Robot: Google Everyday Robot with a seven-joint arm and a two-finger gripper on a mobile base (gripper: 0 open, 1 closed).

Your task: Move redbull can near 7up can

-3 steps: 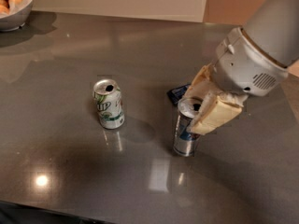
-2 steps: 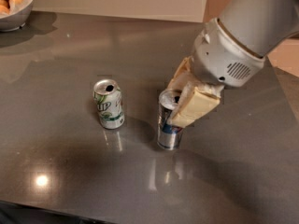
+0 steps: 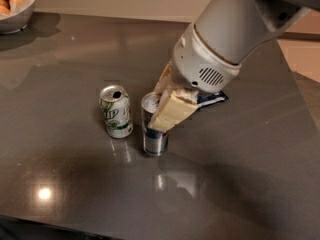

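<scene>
Redbull can (image 3: pixel 155 140) beside the 7up can (image 3: pixel 116 112) — gripper (image 3: pixel 161 111) clamped on it.
The gripper reached down from the upper right, its cream fingers (image 3: pixel 172 113) gripping the upright redbull can's upper half; the can hung above the grey table (image 3: pixel 240 184) just right of the 7up can — a narrow gap between.

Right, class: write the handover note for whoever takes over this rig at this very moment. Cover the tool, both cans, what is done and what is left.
Tool: shut on the slim silver-and-blue redbull can, gripping its upper part.
Cans: that can is held upright above the dark grey table, just to the right, in the camera view, of the shorter white-and-green 7up can, with a narrow gap between them.
Done: the redbull can is held up next to the 7up can.
Left: probably set the redbull can down, open the tool and lift it away without knocking either can.
</scene>
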